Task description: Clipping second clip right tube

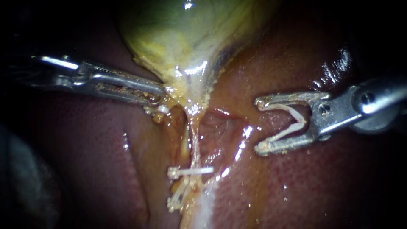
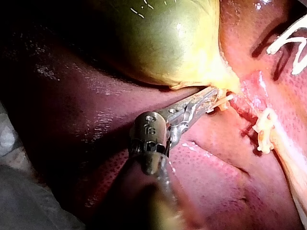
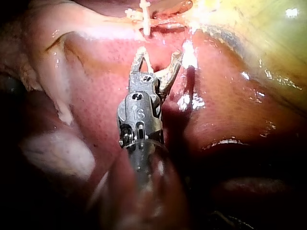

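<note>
Presently, the left instrument [image 1: 156,99] comes in with its jaws clamped on the gallbladder [image 1: 169,38] at its neck, evidently drawing it up and aside so that the strands below lie stretched and exposed against the liver [image 1: 318,191]. The right tube [image 1: 196,144], a pale strand running down from the neck, already carries a set clip [image 1: 193,171] across it low down. A further clip [image 1: 174,199] shows lower; which strand it grips cannot be told. The right instrument [image 1: 259,125] stands apart from the tube, over bare liver. Its jaws are wide apart yet both bear on a loaded clip [image 1: 296,123] cradled unclosed between them, its mouth turned towards the tube. Judged: the approach is not yet made. The free stretch between neck and set clip appears the intended seat, and the mouth must straddle the tube fully before closing.
</note>
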